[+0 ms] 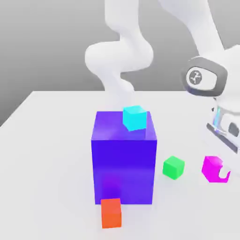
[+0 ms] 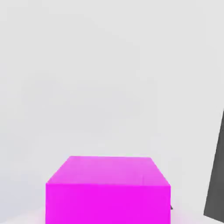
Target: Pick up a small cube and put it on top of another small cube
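White tabletop under a grey backdrop carries everything. Near its edge at the exterior view's right sits the magenta cube, resting on the surface, just right of the green cube. It lies directly below the gripper, whose dark fingertip flanks it in the hand view. Whether the fingers press it, I cannot tell. Any lift would go straight up.

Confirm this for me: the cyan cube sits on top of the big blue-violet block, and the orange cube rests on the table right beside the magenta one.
One detail is wrong. In the exterior view, the orange cube rests in front of the big blue-violet block, not beside the magenta cube; the green cube is the magenta one's neighbour. The cyan cube does sit on the block.
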Motion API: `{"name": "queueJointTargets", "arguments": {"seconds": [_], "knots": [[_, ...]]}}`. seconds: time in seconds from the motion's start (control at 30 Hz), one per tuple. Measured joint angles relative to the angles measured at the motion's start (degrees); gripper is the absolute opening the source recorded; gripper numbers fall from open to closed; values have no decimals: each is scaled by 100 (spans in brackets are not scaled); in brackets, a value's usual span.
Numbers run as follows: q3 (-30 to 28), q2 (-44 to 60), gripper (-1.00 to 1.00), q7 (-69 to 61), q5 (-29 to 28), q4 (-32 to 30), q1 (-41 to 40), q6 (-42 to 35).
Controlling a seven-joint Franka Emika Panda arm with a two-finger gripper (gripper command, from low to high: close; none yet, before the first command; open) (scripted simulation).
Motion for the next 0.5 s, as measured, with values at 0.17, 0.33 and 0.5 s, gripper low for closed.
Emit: {"name": "queueJointTargets", "arguments": {"seconds": [0.17, 0.33, 0.5], "knots": [[-232, -915, -100, -1413, 683, -1096, 324, 233], [-793, -1725, -100, -2923, 1621, -2180, 1233, 418], [-1031, -1223, -100, -3432, 2127, -2361, 1690, 1032]]}}
